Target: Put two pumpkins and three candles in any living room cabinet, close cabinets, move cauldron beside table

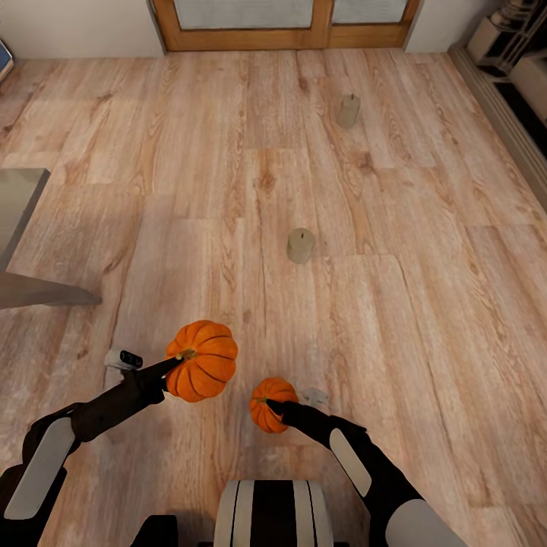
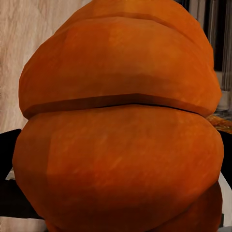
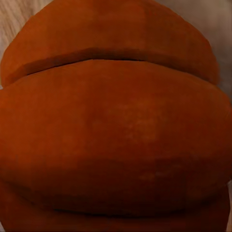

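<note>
At far left, the grey corner of the table (image 1: 17,199) and one angled slab leg rest on the light wood-plank floor (image 1: 425,319). Next, the left end effector (image 1: 176,363) is clamped on the larger pumpkin (image 1: 203,360), held above the floor ahead of the robot; in the left wrist view its ribbed orange skin (image 2: 118,145) sits between dark fingers (image 2: 9,159) at either side. Beside it, the right end effector (image 1: 275,405) is closed on the smaller pumpkin (image 1: 270,404), also carried off the floor; its skin (image 3: 116,130) crowds the right wrist view, where the fingers cannot be made out. Further ahead, one candle (image 1: 301,245) stands upright on the planks; a second candle (image 1: 349,111) stands well beyond it, near the wood-framed glass doors (image 1: 285,23). At far right a pale ornate fireplace (image 1: 516,61) borders the floor.
</note>
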Robot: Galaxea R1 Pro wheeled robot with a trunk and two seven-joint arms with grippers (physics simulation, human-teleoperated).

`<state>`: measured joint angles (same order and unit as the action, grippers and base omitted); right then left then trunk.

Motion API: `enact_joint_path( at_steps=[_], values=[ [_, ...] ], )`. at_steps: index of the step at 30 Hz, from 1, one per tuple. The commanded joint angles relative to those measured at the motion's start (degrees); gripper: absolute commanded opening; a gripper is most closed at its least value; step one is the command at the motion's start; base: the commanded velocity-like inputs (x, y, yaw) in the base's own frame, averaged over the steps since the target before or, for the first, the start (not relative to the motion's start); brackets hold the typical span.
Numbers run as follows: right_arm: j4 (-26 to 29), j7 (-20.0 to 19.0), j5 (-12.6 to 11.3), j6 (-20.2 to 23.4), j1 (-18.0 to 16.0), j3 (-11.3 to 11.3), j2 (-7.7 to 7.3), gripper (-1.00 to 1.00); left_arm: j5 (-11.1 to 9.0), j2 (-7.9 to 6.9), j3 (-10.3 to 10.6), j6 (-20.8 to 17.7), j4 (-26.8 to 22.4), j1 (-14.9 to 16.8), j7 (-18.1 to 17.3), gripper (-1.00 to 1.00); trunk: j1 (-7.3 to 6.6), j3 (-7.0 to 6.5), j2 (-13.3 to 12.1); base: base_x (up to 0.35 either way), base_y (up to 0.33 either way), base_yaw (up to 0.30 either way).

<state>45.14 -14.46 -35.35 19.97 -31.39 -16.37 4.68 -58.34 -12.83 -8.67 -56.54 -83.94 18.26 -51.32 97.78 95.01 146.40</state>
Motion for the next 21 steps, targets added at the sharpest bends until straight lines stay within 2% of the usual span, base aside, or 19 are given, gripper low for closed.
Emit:
enact_joint_path(
  at_steps=[1, 21],
  values=[
    [0.0, 2.2, 0.6, 0.1, 0.0, 0.1, -0.03, -1.0, 0.0, 0.0, 0.0, -0.2, 0.0, 0.0, -0.2, -1.0, 0.01, 0.03, 0.0, 0.017, 0.026, 0.0],
    [0.0, 2.2, 0.6, 0.2, 0.0, 0.1, -0.03, -1.0, 0.0, -0.06, 0.0, -0.2, 0.0, 0.0, -0.2, -1.0, 0.01, 0.03, 0.0, 0.001, 0.002, 0.0]
  ],
)
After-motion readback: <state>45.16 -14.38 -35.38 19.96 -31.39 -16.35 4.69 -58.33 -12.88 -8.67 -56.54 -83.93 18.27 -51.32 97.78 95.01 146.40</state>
